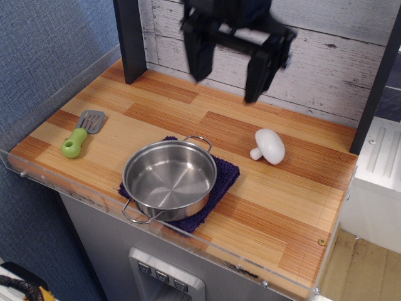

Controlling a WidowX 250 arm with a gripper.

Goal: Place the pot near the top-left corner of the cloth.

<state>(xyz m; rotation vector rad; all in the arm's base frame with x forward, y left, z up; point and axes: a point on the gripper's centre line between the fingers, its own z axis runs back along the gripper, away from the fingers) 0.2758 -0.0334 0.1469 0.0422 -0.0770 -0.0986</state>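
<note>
The pot [170, 179] sits on the cloth [225, 177]; end effector [229, 70] spread above.

At the upper middle of the frame the gripper [229, 74] is matte black and motion-blurred: two long flat tapering fingers [200, 53] under a dark crossbar and blocky housing.

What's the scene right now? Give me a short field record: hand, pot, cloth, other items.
hand: open, empty, raised above the back of the counter, blurred in the picture
pot: upright, empty, sitting on the cloth, covering most of it
cloth: dark purple, flat near the front edge of the counter, showing around the pot's right and front sides
spatula: green handle, left side of the counter, apart from the pot
mushroom: white, on its side, right of the pot, off the cloth
</note>
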